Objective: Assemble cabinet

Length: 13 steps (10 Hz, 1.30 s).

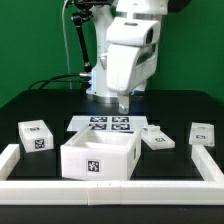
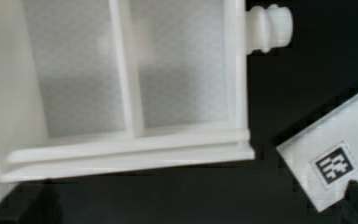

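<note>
From across the room, the exterior view takes in the whole layout. The arm hangs over the back of the black counter [image 1: 40,105], and its fingers [image 1: 122,103] point down above the gap between the marker board [image 1: 103,124] and the cabinet. They are too small and shadowed there for me to tell how far apart they stand, and nothing is visibly held.

The cabinet [image 1: 98,155] sits open-topped in front of that board with a tag on its near face. It is below and in front of the fingers and apart from them.

The wrist view shows what the exterior view cannot. Inside the cabinet [image 2: 105,80] an upright divider splits it into two bays, and a ridged knob [image 2: 265,27] sticks out past one edge. A tagged piece [image 2: 336,155] lies tilted just off the cabinet's corner, with dark counter between them. I cannot tell which loose part it is. The fingers do not show plainly in this view.

The cabinet's front nearly meets the rail [image 1: 110,190]. A block [image 1: 37,135] lies well apart on the exterior view's left. A panel [image 1: 158,137] lies near the cabinet on the exterior view's right, and another panel [image 1: 203,133] lies farther out. Bare counter shows on both sides of the cabinet, wider toward the block.
</note>
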{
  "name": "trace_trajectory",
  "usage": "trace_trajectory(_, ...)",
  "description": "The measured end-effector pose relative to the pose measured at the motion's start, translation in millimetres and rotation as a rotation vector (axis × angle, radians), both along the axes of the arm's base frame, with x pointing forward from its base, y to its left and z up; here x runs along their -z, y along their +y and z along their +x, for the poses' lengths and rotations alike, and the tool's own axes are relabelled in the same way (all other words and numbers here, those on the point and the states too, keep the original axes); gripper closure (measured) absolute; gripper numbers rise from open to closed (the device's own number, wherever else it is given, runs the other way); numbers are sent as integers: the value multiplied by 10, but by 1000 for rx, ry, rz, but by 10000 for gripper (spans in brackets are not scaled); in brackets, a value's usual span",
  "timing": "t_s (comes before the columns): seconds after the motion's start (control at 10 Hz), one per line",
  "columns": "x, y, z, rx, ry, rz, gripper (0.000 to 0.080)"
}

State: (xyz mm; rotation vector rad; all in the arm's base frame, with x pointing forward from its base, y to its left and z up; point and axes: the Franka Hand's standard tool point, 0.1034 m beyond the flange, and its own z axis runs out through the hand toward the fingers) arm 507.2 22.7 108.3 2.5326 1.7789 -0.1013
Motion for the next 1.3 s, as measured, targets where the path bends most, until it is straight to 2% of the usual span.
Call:
trace_trajectory(0.4, 17, 5, -6, -5, -3, 2, 1)
trace_trajectory(0.7, 268, 48, -249, -29, -32, 26, 1)
trace_trajectory(1.0, 501, -38, -321, -31, -33, 40, 1)
trace_trajectory(1.3, 667, -70, -371, -21, -11, 45, 1)
